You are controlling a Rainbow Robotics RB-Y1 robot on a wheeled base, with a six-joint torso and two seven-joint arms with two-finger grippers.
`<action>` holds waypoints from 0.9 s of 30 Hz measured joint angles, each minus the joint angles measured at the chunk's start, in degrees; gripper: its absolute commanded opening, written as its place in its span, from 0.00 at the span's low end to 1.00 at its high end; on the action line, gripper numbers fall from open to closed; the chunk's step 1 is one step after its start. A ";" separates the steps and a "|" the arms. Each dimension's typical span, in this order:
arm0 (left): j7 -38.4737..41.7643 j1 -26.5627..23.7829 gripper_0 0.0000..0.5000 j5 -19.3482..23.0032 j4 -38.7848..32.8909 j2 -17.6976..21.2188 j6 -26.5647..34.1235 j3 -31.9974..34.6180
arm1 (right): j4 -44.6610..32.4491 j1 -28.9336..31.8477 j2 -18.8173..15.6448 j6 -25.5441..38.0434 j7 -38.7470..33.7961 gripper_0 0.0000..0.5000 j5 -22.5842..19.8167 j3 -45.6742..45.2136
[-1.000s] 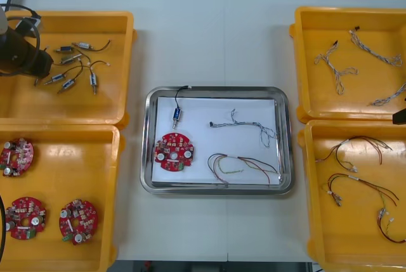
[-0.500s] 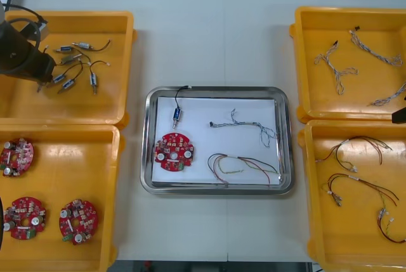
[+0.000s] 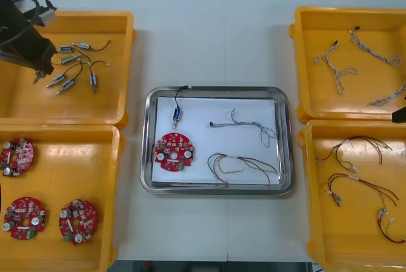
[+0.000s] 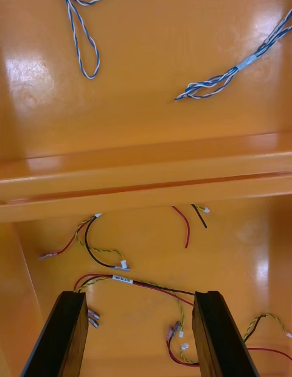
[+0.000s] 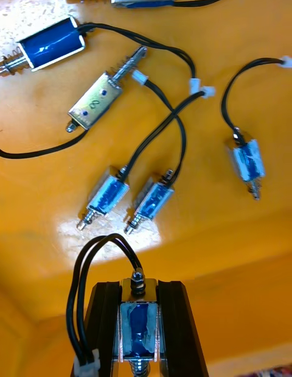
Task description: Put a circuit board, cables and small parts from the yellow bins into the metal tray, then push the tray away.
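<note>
**Part gripped, bin is next**

Nearest us, the tray holds a board, cables and a part. Our right hand hangs open over the right bins. Farthest, our left hand grips a second part above the far left bin. We judge the next move is to lower the part back into that bin.

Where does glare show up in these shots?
Left wrist view: a white hot spot on the parts bin just past the left hand, which grips a small part. Right wrist view: soft sheen patches on the cable bin. Front view: only mild reflections along the tray rim.
</note>
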 measured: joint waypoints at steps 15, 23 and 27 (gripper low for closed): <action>11.60 -2.21 0.00 -0.13 -13.93 -0.35 9.99 0.00 | -0.08 0.03 -0.02 0.00 0.00 1.00 -0.07 -0.01; 34.51 0.14 0.00 -0.66 -31.67 -4.37 10.20 0.00 | -0.10 0.04 -0.03 0.00 0.00 1.00 -0.10 -0.03; 35.51 3.10 0.00 -1.36 -39.82 -8.12 10.23 -0.01 | -0.12 0.06 -0.03 0.00 0.00 1.00 -0.11 -0.05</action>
